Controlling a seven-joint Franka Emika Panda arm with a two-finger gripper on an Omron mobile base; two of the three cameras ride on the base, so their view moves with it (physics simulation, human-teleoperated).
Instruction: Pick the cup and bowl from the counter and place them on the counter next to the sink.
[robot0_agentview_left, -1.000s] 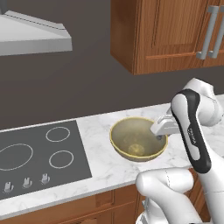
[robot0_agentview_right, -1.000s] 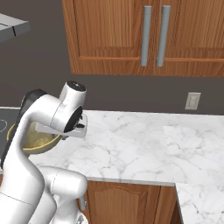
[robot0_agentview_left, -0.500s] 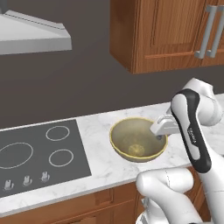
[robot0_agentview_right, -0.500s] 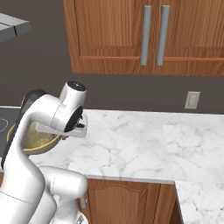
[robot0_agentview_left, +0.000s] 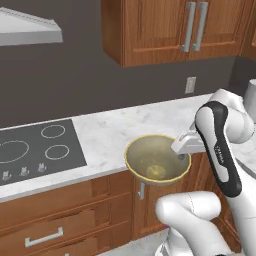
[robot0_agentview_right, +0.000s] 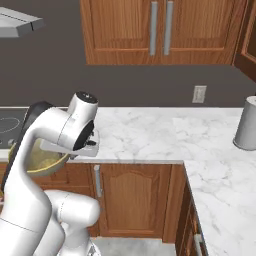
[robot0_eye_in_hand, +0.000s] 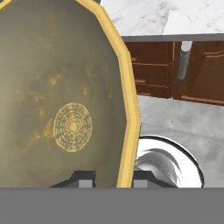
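Claw (robot0_eye_in_hand: 113, 180) pinches the right rim of the bowl (robot0_agentview_left: 156, 161) between narrow jaws and holds it level in the air, off the near edge of the table (robot0_agentview_left: 130, 125), whose bare marble runs away to the right.

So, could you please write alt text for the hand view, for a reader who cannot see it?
The end effector grips the yellow rim of the olive-tan bowl, one fingertip inside it and one outside. Beyond the bowl are brown wooden cabinets under the white marble counter, with grey floor below.
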